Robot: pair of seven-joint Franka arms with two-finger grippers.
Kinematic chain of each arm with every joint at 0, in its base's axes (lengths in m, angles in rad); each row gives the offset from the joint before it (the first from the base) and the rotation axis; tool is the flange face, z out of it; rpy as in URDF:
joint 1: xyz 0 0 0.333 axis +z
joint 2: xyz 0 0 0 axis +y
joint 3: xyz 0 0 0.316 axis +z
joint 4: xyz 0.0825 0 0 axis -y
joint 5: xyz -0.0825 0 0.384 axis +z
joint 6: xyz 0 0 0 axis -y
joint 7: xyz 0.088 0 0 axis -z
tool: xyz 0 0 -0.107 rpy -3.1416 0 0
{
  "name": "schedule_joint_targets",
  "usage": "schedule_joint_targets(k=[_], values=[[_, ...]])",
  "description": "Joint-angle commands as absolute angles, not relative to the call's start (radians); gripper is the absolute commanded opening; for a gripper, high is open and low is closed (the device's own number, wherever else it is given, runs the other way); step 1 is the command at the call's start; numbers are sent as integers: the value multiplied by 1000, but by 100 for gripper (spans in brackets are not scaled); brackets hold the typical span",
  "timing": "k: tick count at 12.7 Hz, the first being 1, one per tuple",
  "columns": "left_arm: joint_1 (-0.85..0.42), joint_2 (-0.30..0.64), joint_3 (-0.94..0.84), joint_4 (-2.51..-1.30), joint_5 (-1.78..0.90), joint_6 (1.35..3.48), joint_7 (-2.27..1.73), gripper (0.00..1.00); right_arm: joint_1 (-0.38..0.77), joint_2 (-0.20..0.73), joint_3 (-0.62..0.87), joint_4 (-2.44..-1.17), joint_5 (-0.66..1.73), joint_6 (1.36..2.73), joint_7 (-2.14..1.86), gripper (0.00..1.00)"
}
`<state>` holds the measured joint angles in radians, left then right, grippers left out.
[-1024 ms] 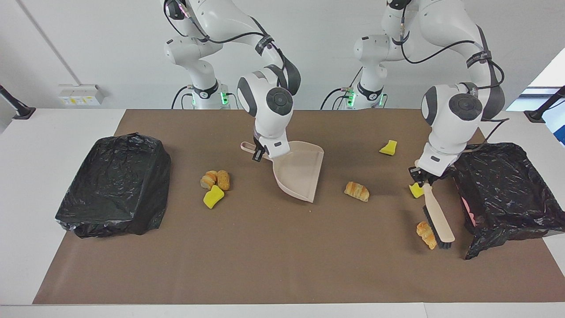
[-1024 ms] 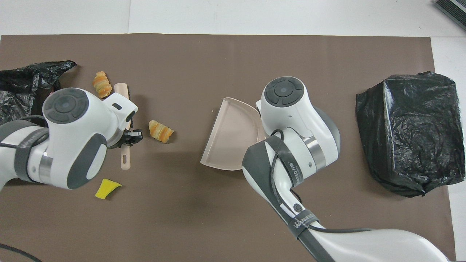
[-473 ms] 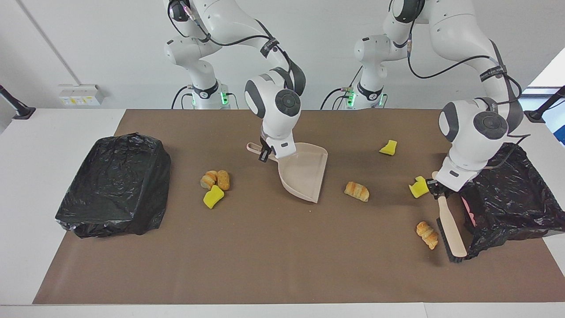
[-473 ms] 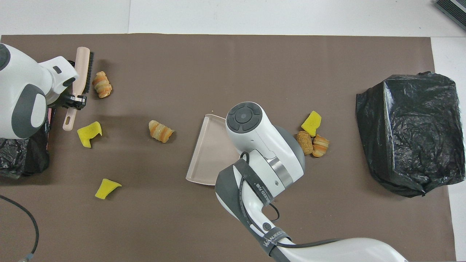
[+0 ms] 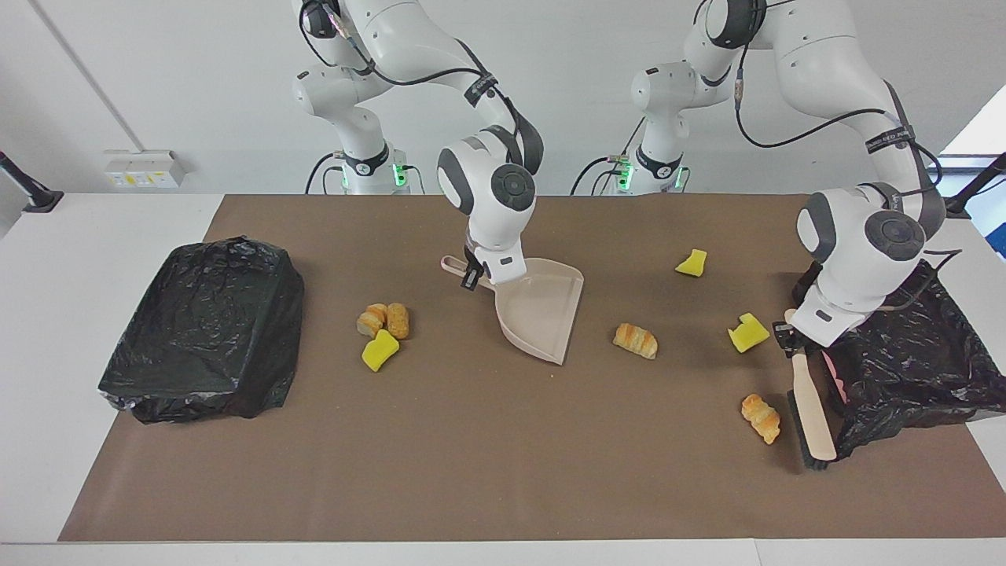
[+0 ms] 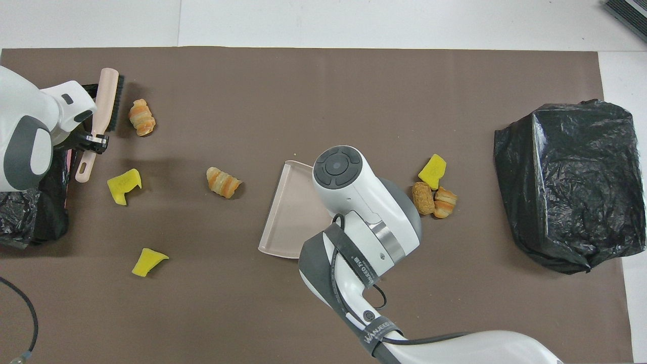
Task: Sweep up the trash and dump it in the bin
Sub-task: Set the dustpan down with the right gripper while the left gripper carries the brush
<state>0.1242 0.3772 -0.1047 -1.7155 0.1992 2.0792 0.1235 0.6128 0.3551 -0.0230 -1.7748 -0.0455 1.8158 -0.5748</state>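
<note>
The brush [image 5: 809, 413] lies lengthwise away from the robots, bristle end farthest out, beside a pastry piece [image 5: 761, 417]. Its handle is clenched in the left gripper [image 5: 786, 336], whose arm bends down over the black bin [image 5: 904, 354] at that end of the table (what is in it cannot be made out). The dustpan [image 5: 542, 310] opens sideways, towards the left gripper's side, handle grasped by the right gripper [image 5: 474, 275], arm arching down mid-table. Trash is scattered on the brown mat [image 5: 471, 472]: yellow chunks [image 5: 747, 332], another pastry [image 5: 635, 339], and a cluster [image 5: 383, 324] near the second bag-covered bin [image 5: 204, 330].
</note>
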Motion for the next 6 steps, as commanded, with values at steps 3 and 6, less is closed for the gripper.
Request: schedule_joint_targets(k=[3, 6], values=[[86, 341, -124, -1772, 129, 2016, 156, 0, 624, 330, -21, -1812, -77, 1830, -545, 0], [25, 305, -124, -1834, 63, 1997, 155, 0, 624, 330, -21, -1812, -75, 1830, -543, 0]])
